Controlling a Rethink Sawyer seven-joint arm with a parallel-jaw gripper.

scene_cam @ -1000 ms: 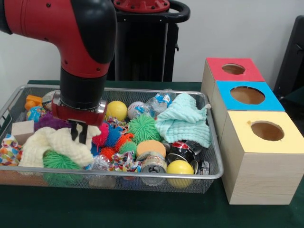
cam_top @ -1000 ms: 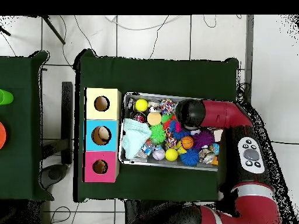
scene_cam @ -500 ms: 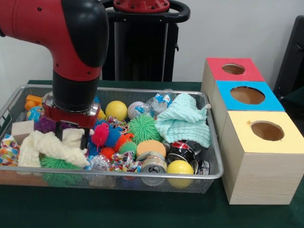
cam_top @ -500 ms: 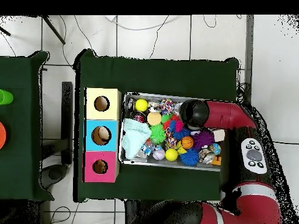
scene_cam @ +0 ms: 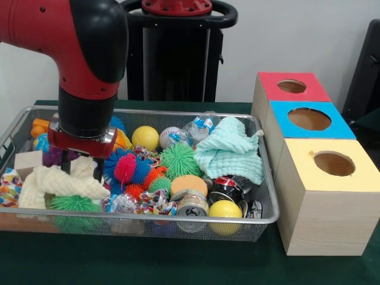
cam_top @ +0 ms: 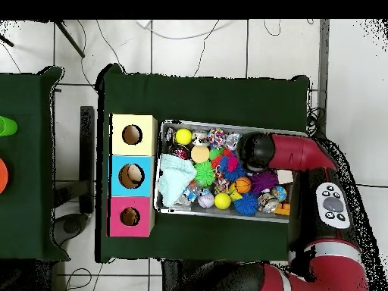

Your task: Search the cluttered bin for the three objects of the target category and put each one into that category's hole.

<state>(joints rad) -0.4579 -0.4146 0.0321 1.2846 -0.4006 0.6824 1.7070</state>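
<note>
The bin point(scene_cam: 178, 218) of silver wire mesh sits on the green table, full of mixed items; it also shows in the overhead view point(cam_top: 220, 125). The hole point(scene_cam: 291, 86) is the round opening of the red-faced wooden box at the far right, and shows in the overhead view point(cam_top: 129, 217). My gripper point(scene_cam: 81, 167) is low in the bin's left part. It is open, with its fingers point(scene_cam: 98, 168) astride a raised fold of a cream cloth point(scene_cam: 59, 183). In the overhead view the red arm point(cam_top: 284, 151) covers the gripper.
Blue-faced point(scene_cam: 309, 119) and yellow-faced point(scene_cam: 333, 163) boxes stand in a row with the red one. In the bin lie a mint cloth point(scene_cam: 228, 151), spiky balls point(scene_cam: 179, 159), yellow balls point(scene_cam: 225, 209), crushed cans point(scene_cam: 193, 205), a wooden block point(scene_cam: 28, 161) and a baseball point(scene_cam: 169, 135).
My gripper has moved slightly left in the bin, over the cream cloth. Its fingers were close together a second ago and now stand apart. The cloth has shifted a little.
</note>
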